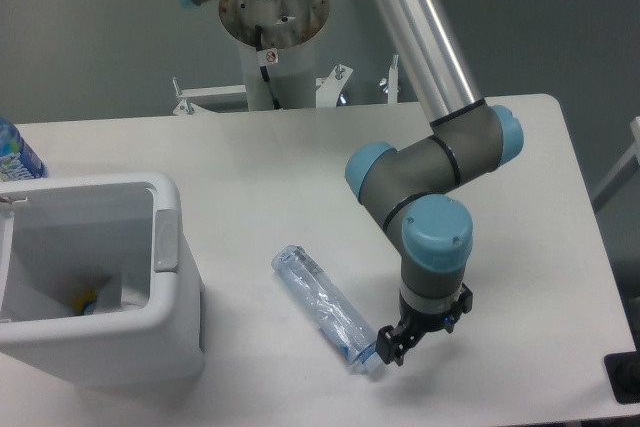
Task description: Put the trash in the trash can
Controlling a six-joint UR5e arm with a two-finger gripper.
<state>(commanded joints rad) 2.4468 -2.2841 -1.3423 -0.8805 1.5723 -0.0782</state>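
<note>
Far left, the upright labelled bottle (14, 152) is standing at the table edge; I am leaving it alone. Just right of it the trash can (165, 237) is sitting open-topped on the table (300, 162), with something small and yellowish lying in its bottom; I cannot tell what it is.

Centre: the crushed bottle (325, 309) is lying flat on the table, well apart from the can, running diagonally with its cap end pointing down and to the right.

Right of that, my gripper (391, 344) is hanging low, just beside the cap end, perhaps touching it. The fingers are wide open and are not around the bottle.

In my judgement I am sitting too near the cap. To grasp well I should be straddling the bottle across its width, further up the body, keeping the fingers spread enough to clear both sides before closing, since crushed plastic is likely to skid or roll away.
</note>
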